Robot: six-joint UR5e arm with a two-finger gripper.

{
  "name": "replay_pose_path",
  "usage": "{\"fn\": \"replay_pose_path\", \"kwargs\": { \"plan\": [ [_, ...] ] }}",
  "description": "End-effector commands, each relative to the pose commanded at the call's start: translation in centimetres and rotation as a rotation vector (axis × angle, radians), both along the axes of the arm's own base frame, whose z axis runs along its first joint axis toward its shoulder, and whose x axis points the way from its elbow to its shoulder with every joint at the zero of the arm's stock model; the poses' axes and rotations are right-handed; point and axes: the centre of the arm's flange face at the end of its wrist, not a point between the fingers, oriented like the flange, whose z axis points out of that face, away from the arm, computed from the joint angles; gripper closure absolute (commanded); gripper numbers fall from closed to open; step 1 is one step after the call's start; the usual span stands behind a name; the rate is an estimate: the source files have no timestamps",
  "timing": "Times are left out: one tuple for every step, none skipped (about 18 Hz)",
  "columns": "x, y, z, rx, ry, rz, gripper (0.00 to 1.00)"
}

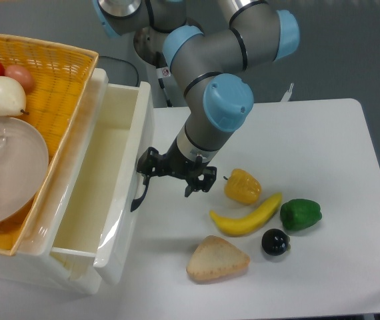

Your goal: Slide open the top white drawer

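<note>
Glossy white plastic top white drawer [103, 180], woven yellow wicker basket [50, 73], smooth matt white table [297, 140]

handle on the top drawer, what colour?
Black, a curved handle on the top white drawer's front; the fixed camera view shows it.

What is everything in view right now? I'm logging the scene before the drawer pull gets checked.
top white drawer: 1, glossy white, cream inside, slid out at left, nothing seen inside
black handle: 1, on the drawer's front, at the claw
wicker basket: 1, yellow, on top of the drawer unit, far left
pinkish-beige plate: 1, in the basket
round fruits: 3, red, pinkish and pale, in the basket's far corner
yellow pepper: 1, on the table right of the claw
banana: 1, yellow, next to the pepper
green pepper: 1, right of the banana
dark round fruit: 1, black, below the green pepper
bread wedge: 1, tan, near edge
table: 1, white
claw: 1, black, at the handle; grip unclear
</note>
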Motion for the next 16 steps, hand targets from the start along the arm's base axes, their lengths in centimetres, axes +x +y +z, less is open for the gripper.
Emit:
{"fn": "replay_pose_path", "kwargs": {
  "plan": [
    [-0.08,-0.05,0.04,-0.006,0.007,-0.002,0.00],
    [-0.12,-0.10,0.05,-0.016,0.020,-0.009,0.00],
    [-0.24,-0.20,0.12,-0.024,0.036,-0.026,0.00],
    [-0.27,-0.25,0.09,-0.024,0.043,-0.046,0.00],
    [-0.28,-0.24,0.15,-0.022,0.044,-0.050,0.00],
    [-0.36,-0.30,0.15,-0.022,0.044,-0.049,0.00],
    [-0.36,-0.30,0.15,-0.022,0.044,-0.049,0.00],
    [-0.37,-0.31,0.14,-0.023,0.045,-0.050,0.00],
    [-0.45,-0.36,0.14,-0.023,0.045,-0.049,0.00],
    [-0.63,-0.44,0.24,-0.020,0.047,-0.045,0.00],
    [-0.67,-0.52,0.15,-0.022,0.044,-0.044,0.00],
    [-0.69,-0.49,0.23,-0.020,0.044,-0.044,0.00],
    [-0.70,-0.50,0.22,-0.021,0.045,-0.044,0.00],
    [-0.79,-0.53,0.30,-0.019,0.046,-0.042,0.00],
    [-0.87,-0.47,0.57,-0.016,0.049,-0.042,0.00],
    [-0.91,-0.43,0.56,-0.016,0.049,-0.042,0.00]
  ]
}}
